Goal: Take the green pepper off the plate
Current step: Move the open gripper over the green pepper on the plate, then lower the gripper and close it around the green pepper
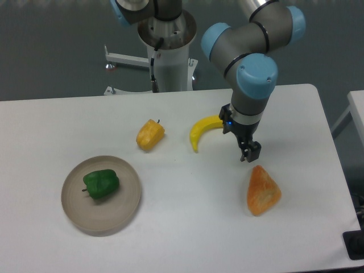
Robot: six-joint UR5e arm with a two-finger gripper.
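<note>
The green pepper (101, 184) was seen lying on the plate (125, 211), at the near left of the table (170, 239), slightly left of the dish's middle. The gripper (250, 154) was held well apart from it, on the right side, just above an orange wedge-shaped piece (263, 191) and beside the banana (203, 130). Nothing was gripped; the fingers appeared close together, though whether they were fully clenched could not be told from this angle. The approach step was judged not yet done: a long traverse leftward and nearward would be called for, then an opening of the jaws, a descent over the pepper and a closure across its lumpy body. One green pepper, one plate, one yellow pepper (150, 135), one banana and one orange piece were counted.
</note>
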